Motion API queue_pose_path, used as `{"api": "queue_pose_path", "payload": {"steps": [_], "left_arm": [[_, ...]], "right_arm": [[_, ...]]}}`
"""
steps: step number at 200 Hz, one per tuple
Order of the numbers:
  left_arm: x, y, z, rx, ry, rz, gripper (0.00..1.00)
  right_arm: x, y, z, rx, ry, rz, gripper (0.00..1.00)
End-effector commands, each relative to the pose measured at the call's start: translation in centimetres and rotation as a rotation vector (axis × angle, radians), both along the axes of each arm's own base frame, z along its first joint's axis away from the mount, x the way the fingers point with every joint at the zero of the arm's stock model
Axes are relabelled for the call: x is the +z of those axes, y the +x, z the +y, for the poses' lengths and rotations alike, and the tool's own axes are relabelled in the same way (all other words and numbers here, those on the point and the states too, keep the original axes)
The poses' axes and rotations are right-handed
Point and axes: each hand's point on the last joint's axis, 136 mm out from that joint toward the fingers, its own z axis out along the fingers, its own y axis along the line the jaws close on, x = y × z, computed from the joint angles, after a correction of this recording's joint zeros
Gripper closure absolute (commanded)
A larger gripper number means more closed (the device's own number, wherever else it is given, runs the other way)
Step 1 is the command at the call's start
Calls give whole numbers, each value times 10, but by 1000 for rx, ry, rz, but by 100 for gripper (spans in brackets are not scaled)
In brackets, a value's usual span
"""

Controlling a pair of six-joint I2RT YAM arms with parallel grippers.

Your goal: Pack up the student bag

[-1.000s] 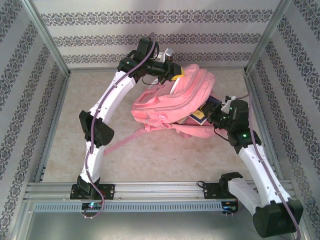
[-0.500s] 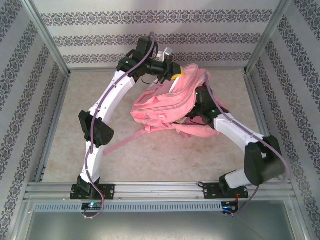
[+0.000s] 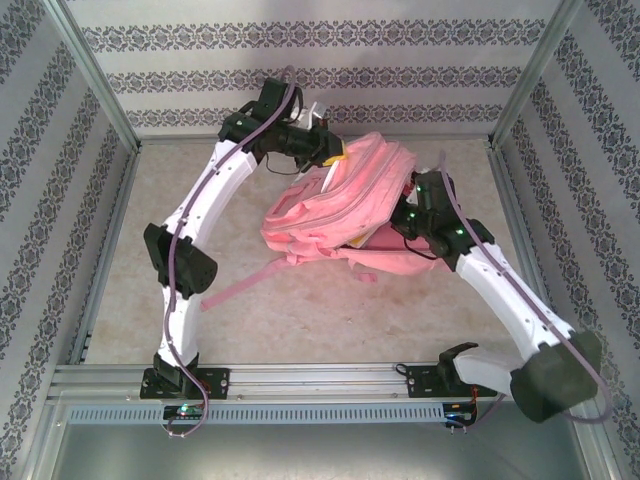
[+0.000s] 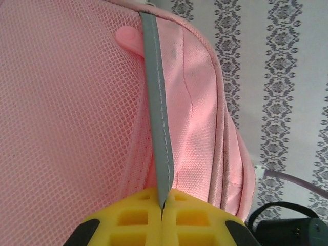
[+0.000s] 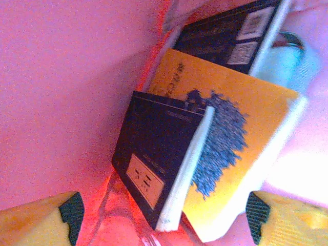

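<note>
The student bag is sitting toward the far middle of the counter, and its top is hanging from the left gripper. That gripper is clenching a grey strip of trim that runs down the pink mesh — a hold that seems meant for propping the mouth up and open toward the right arm. The right gripper is pointing into that opening, its yellow fingers standing wide apart and grasping nothing. Beyond them a dark book is leaning on edge against a yellow book, with another dark book behind. All three are resting against the pink lining — tilted rather than flat, probably because the bag is hanging at a slant. By my reading, the books are sitting inside and the empty gripper is free for backing out.
</note>
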Motion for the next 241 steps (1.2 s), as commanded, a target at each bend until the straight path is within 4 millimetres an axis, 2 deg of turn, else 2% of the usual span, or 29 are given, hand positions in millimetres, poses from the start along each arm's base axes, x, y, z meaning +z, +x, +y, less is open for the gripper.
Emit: {"api": "queue_pose_path", "payload": {"steps": [1,12,31,44,56,95,106,132,159,170,189,241], "left_arm": [[26,3,36,123,35,-113,100],[16,1,41,151,48,-96,100],[-5,-6,46,175,58,-62,100],[-20,-12,48,182,63,-36,100],[-33,-17,49,185,67,-16,100],[-68,-25,49,199,99,27,100],[-76,-25,43,188,108,34,100],[-95,-21,23,159,125,59,100],[-110,-7,-6,151,74,92,100],[-113,1,-17,154,33,94,100],[-118,16,-32,166,-10,103,100],[-122,45,-64,176,-122,111,100]], "right_arm": [[-15,-37,-36,-74,-146,66,21],[-21,-53,-57,-145,-206,110,24],[-17,-73,-90,-267,-272,112,30],[-13,-81,-103,-310,-295,94,35],[-10,-83,-105,-307,-297,84,39],[-15,-65,-64,-125,-215,115,54],[-11,-60,-58,-101,-241,90,59],[-5,-55,-45,-33,-307,79,63],[-14,-64,-42,6,-384,132,63],[-13,-68,-46,-6,-417,127,64],[-11,-72,-39,35,-429,92,64],[-35,-99,33,338,-456,48,65]]}}
